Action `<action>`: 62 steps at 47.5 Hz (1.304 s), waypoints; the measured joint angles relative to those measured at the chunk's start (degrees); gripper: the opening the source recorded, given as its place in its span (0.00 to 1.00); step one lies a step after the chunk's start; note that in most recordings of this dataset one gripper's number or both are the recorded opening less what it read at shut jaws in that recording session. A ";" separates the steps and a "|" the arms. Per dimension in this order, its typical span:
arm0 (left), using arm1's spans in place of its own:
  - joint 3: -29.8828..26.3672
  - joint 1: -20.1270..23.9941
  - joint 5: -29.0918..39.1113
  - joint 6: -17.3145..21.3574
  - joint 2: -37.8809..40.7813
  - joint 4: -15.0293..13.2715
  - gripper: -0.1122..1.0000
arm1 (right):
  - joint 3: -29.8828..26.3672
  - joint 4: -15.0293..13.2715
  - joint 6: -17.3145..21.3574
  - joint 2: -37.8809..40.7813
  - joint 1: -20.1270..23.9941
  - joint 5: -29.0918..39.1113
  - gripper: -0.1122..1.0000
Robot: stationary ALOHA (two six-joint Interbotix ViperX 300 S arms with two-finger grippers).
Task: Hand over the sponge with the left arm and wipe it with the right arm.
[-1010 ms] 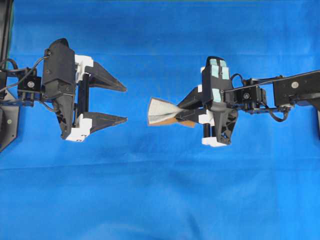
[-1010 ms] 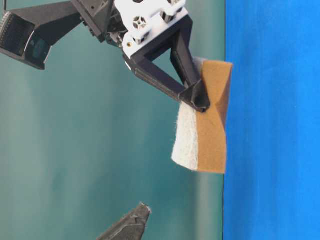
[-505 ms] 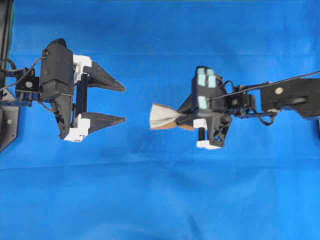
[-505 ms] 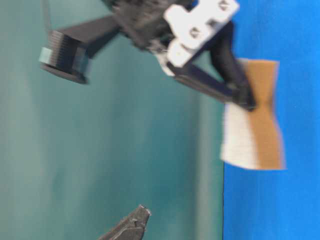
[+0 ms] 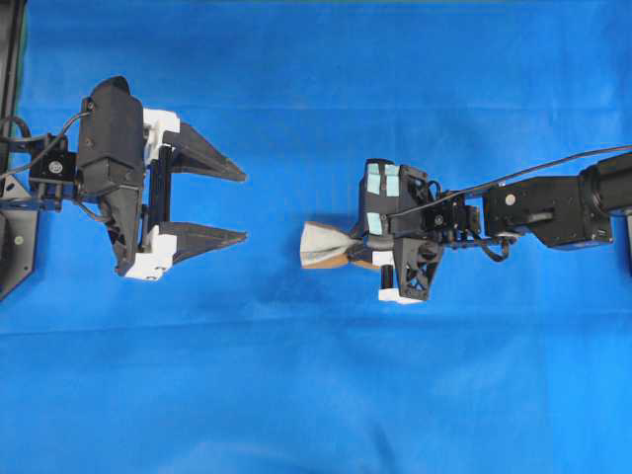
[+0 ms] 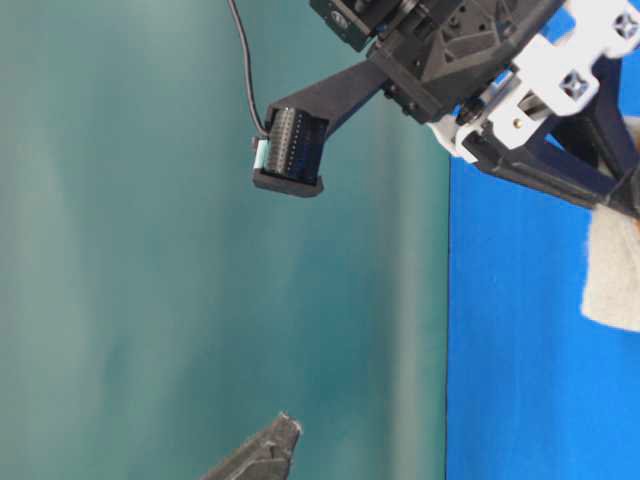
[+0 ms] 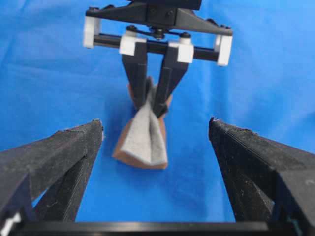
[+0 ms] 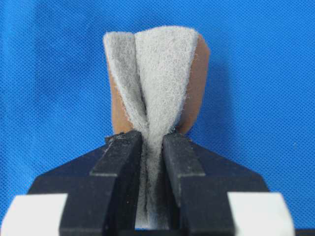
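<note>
Your right arm (image 5: pixel 533 205) has its jaws clenched on the sponge (image 5: pixel 324 245), pinching it into a fold just above the blue surface (image 5: pixel 316 395). Your left arm (image 5: pixel 109 163) waits well apart, jaws released. That narrow pinch could slip during wiping.

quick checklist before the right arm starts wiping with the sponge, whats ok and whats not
1. Sponge held by right gripper: ok, pinched around the middle and folded between the fingers.
2. Handover finished: ok, left gripper open and holding nothing.
3. Left gripper clear of the sponge: ok, blue cloth shows between them.
4. Sponge touching the cloth: cannot tell.
5. Free end of sponge ahead of the fingertips: ok.
</note>
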 measured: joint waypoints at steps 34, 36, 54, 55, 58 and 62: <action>0.53 -0.09 0.09 0.00 -0.70 0.00 0.88 | 2.02 -2.20 -1.14 -0.26 -14.94 -2.90 0.27; 0.53 -0.09 0.00 0.00 -0.70 0.00 0.88 | 2.11 -2.29 -1.05 -0.26 -15.38 -2.99 0.27; 0.53 -0.09 0.00 0.00 -0.70 0.00 0.88 | 2.72 -0.35 0.88 -0.35 -8.96 -2.99 0.27; 0.62 -0.09 0.00 -0.09 -0.70 0.00 0.88 | 2.72 -0.09 1.23 -0.44 -7.82 -2.99 0.27; 0.62 -0.09 0.09 0.00 -0.62 0.00 0.88 | 2.72 0.70 2.11 -0.35 -5.01 -2.90 0.27; 0.53 -0.09 0.00 0.00 -0.70 0.00 0.88 | 2.55 1.49 3.52 -0.35 -1.32 -2.81 0.27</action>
